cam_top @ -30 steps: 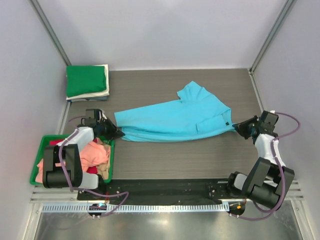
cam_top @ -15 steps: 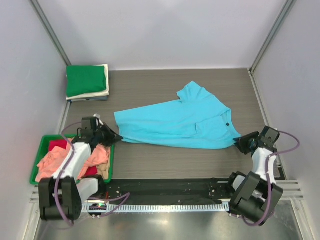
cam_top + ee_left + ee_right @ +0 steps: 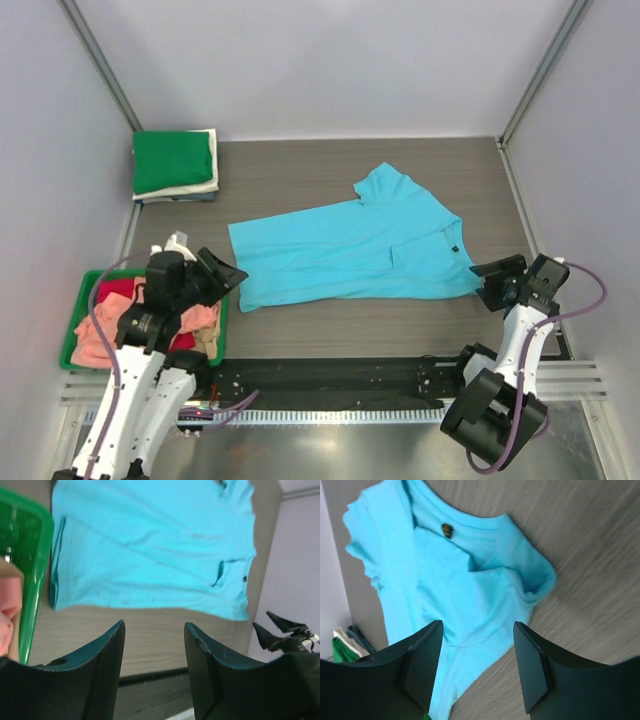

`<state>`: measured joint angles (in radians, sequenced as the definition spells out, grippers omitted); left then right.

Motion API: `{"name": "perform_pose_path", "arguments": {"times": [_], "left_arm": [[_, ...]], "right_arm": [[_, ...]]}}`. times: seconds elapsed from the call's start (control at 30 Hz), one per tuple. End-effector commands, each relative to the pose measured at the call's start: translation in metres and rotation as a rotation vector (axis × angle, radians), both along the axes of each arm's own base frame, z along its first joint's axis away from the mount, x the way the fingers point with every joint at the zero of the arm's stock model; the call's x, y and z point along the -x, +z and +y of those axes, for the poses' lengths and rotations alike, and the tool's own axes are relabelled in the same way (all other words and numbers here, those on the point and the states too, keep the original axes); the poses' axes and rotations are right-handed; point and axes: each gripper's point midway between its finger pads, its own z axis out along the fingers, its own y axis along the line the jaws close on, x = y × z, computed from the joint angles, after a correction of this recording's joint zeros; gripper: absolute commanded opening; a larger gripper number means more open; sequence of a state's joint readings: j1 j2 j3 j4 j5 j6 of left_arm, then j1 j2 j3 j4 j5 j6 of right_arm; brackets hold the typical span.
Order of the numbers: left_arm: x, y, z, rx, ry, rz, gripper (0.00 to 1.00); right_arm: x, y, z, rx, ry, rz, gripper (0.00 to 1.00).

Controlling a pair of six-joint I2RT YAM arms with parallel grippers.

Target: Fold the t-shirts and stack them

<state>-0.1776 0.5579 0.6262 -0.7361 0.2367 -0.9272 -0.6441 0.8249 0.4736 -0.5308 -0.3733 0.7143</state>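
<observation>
A sky-blue t-shirt (image 3: 350, 250) lies spread across the middle of the table, collar end to the right. My left gripper (image 3: 228, 274) hovers just off its left hem, open and empty; in the left wrist view the shirt (image 3: 150, 545) lies beyond the gripper (image 3: 154, 626). Off the shirt's right end my right gripper (image 3: 490, 280) also stands open with nothing in it. In the right wrist view this gripper (image 3: 477, 625) hangs over the shirt's collar end (image 3: 445, 580). More t-shirts, salmon-pink (image 3: 110, 325) and red (image 3: 118, 290), sit crumpled in the bin.
A green plastic bin (image 3: 80, 300) stands at the table's left near edge, its rim (image 3: 32, 580) close beside my left gripper. A folded stack with a green shirt (image 3: 172, 160) on top lies at the back left corner. Walls enclose the table.
Both grippers have opened and let go of the blue shirt's ends. They drew back toward the near edge, and the shirt now lies flatter on the table.
</observation>
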Motion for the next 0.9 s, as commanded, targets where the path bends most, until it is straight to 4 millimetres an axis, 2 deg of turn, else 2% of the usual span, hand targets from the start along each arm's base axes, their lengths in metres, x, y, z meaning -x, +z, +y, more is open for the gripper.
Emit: {"name": "perform_pose_path", "arguments": {"times": [0.0, 0.07, 0.1, 0.13, 0.17, 0.2, 0.23, 0.27, 0.3, 0.33, 0.37, 0.4, 0.43, 0.47, 0.5, 0.57, 0.63, 0.67, 0.77, 0.8, 0.87], "left_arm": [[-0.021, 0.031, 0.019, -0.103, 0.064, -0.111, 0.52], [-0.044, 0.026, 0.012, -0.119, 0.030, -0.079, 0.52], [-0.052, 0.024, 0.007, -0.114, 0.007, -0.065, 0.52], [-0.063, 0.025, 0.003, -0.116, -0.007, -0.067, 0.52], [-0.080, 0.009, 0.000, -0.129, -0.020, -0.020, 0.51], [-0.089, 0.005, -0.001, -0.145, -0.031, -0.013, 0.51], [-0.102, 0.003, -0.002, -0.157, -0.031, -0.011, 0.51], [-0.116, -0.012, -0.004, -0.172, -0.036, 0.021, 0.51], [-0.125, -0.020, -0.004, -0.188, -0.043, 0.037, 0.51], [-0.136, -0.018, -0.006, -0.191, -0.046, 0.033, 0.51], [-0.145, -0.021, -0.008, -0.190, -0.053, 0.035, 0.51], [-0.153, -0.043, -0.011, -0.197, -0.065, 0.099, 0.51], [-0.165, -0.041, -0.014, -0.196, -0.073, 0.092, 0.50], [-0.172, -0.048, -0.015, -0.197, -0.078, 0.106, 0.50], [-0.177, -0.068, -0.016, -0.209, -0.086, 0.155, 0.50], [-0.192, -0.075, -0.019, -0.216, -0.093, 0.170, 0.48], [-0.203, -0.091, -0.020, -0.226, -0.096, 0.207, 0.47], [-0.206, -0.095, -0.019, -0.232, -0.096, 0.216, 0.47], [-0.217, -0.109, -0.019, -0.247, -0.098, 0.247, 0.47], [-0.219, -0.112, -0.019, -0.252, -0.096, 0.251, 0.47], [-0.226, -0.119, -0.019, -0.263, -0.107, 0.270, 0.47]], "right_arm": [[-0.031, 0.041, 0.005, -0.006, 0.059, -0.157, 0.64], [-0.050, 0.060, 0.005, 0.033, 0.059, -0.230, 0.68], [-0.066, 0.078, 0.021, 0.069, 0.136, -0.260, 0.70], [-0.076, 0.087, 0.025, 0.107, 0.161, -0.260, 0.71], [-0.085, 0.094, 0.032, 0.155, 0.197, -0.242, 0.72], [-0.104, 0.127, 0.046, 0.211, 0.248, -0.293, 0.72], [-0.120, 0.116, 0.053, 0.206, 0.290, -0.236, 0.72], [-0.130, 0.120, 0.060, 0.225, 0.327, -0.228, 0.72], [-0.150, 0.140, 0.063, 0.256, 0.344, -0.257, 0.72], [-0.167, 0.122, 0.080, 0.246, 0.408, -0.207, 0.72], [-0.180, 0.116, 0.085, 0.250, 0.436, -0.185, 0.72], [-0.199, 0.135, 0.092, 0.273, 0.471, -0.221, 0.72], [-0.209, 0.132, 0.105, 0.272, 0.515, -0.211, 0.72], [-0.233, 0.119, 0.110, 0.267, 0.541, -0.173, 0.72], [-0.243, 0.113, 0.112, 0.272, 0.574, -0.161, 0.72], [-0.266, 0.086, 0.134, 0.256, 0.639, -0.099, 0.70], [-0.277, 0.065, 0.137, 0.250, 0.657, -0.046, 0.70], [-0.285, 0.047, 0.135, 0.245, 0.646, -0.007, 0.69], [-0.295, 0.030, 0.132, 0.245, 0.620, 0.026, 0.69], [-0.297, 0.017, 0.131, 0.239, 0.615, 0.050, 0.69], [-0.305, 0.011, 0.130, 0.249, 0.606, 0.056, 0.69]]}}
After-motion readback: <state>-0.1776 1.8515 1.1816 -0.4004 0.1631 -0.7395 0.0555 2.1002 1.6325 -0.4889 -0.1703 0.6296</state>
